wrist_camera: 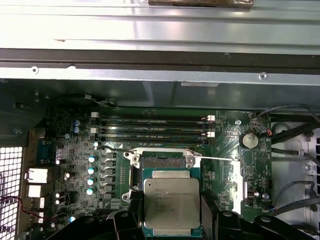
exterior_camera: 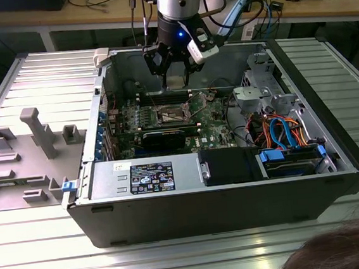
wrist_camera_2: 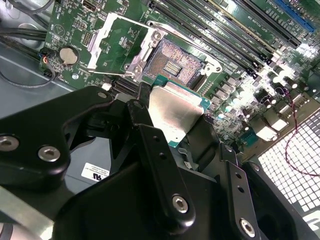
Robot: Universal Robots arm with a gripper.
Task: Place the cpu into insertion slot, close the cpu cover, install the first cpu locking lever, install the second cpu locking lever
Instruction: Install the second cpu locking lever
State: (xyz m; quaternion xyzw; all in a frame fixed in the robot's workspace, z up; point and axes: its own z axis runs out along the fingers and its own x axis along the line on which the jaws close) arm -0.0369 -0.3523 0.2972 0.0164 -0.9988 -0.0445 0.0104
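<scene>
Exterior view: one gripper (exterior_camera: 175, 79) hangs inside the open computer case (exterior_camera: 206, 214), with walls close around it. Second wrist view: black fingers (wrist_camera_2: 152, 150) pinch the one chip (wrist_camera_2: 175, 112) near the bare socket (wrist_camera_2: 172, 62), whose cover (wrist_camera_2: 142, 50) is flipped open. First wrist view: memory slots (wrist_camera: 152, 127) lie beyond the socket.

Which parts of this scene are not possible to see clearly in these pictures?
First wrist view: the cpu covers part of the insertion slot.
Second wrist view: the gripper hides the cpu's gripped edges.
Exterior view: a person's head is cut off by the picture's edge.
</scene>
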